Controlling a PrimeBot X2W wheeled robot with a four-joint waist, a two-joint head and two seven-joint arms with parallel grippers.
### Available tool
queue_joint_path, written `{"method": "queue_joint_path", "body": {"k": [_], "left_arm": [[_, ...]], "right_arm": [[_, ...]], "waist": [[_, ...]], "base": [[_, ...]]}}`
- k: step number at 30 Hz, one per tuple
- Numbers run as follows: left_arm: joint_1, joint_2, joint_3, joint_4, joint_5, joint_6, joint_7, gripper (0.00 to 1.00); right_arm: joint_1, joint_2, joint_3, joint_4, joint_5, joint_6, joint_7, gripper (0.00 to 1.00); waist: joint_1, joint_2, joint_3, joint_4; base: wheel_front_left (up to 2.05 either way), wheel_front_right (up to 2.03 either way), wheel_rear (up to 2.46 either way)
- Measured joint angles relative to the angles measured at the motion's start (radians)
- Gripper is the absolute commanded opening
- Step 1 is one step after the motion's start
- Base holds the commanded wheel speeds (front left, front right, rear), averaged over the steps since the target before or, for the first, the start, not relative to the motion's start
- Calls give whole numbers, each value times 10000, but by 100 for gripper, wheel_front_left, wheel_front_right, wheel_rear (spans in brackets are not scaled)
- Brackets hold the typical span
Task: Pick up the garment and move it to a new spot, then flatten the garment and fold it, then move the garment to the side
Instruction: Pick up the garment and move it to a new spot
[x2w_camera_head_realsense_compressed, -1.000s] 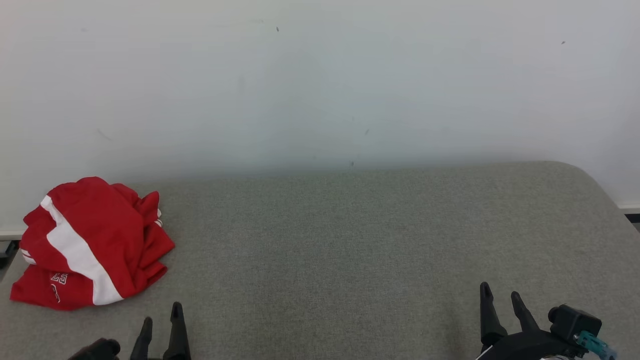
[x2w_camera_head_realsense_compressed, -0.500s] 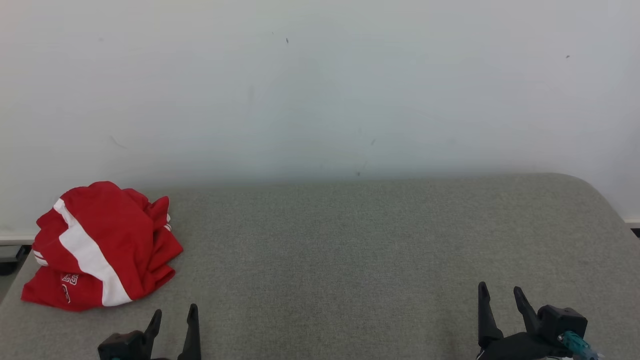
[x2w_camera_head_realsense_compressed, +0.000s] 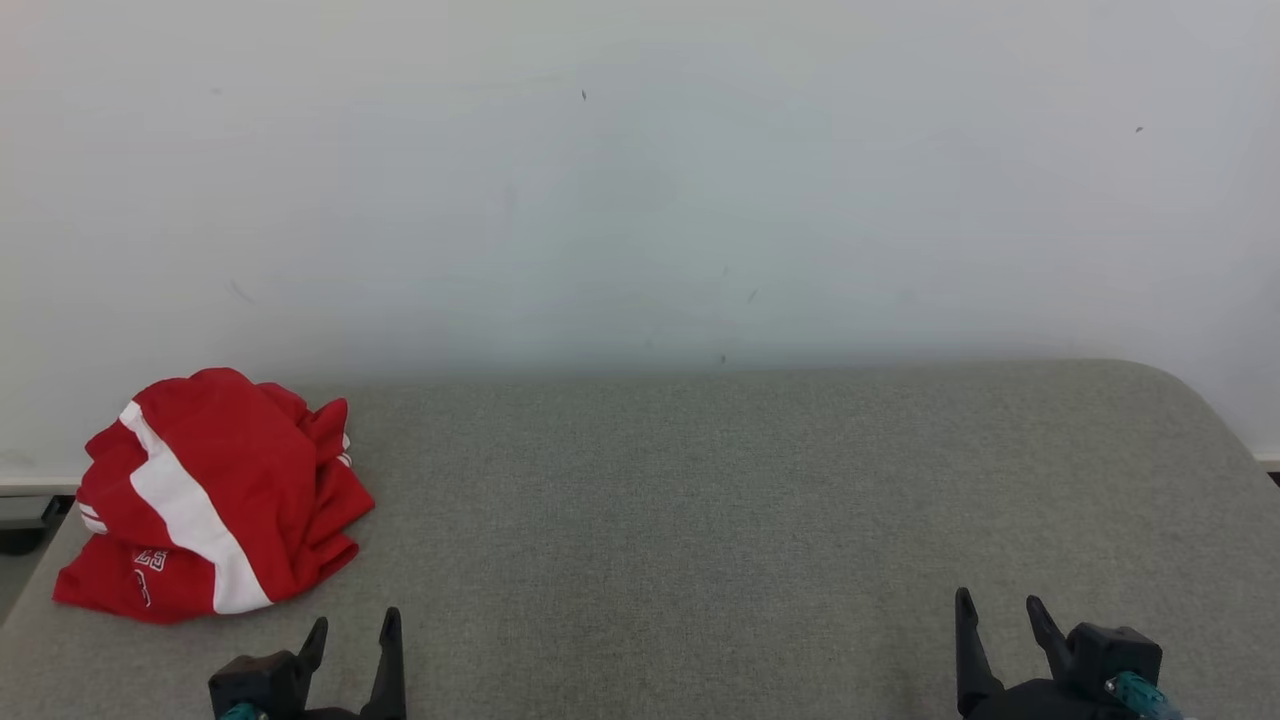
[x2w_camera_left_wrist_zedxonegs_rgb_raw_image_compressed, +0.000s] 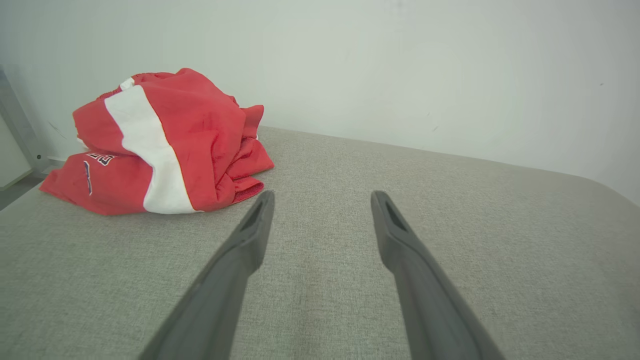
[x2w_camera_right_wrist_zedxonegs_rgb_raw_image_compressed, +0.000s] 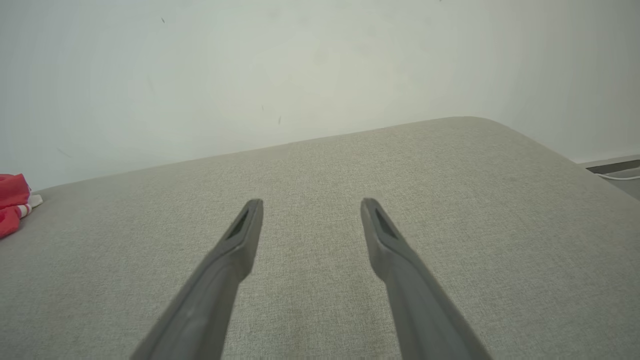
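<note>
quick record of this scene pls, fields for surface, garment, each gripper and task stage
surface: grey fabric-covered top, set against a pale wall
garment: red with a white stripe, crumpled in a heap at the surface's far left
left gripper: open, holding nothing, close to the garment but apart from it
right gripper: open, holding nothing, over bare fabric at the right
task stage: garment not yet picked up
</note>
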Motion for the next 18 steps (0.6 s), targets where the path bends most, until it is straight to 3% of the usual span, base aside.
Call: {"method": "queue_joint_path", "body": {"k": [10,18], "left_arm": [[-280,-111,65,-58,92,142,217,100],[-279,-19,527,-165,146,270,328,100]], "right_arm": [[280,19,-134,-176,6,0,211,100],[-43,36,715,-228,447,0,295,100]], "waist": [[1,0,79,645],[1,0,171,1663]], "base": [[0,0,0],[0,0,0]]}}
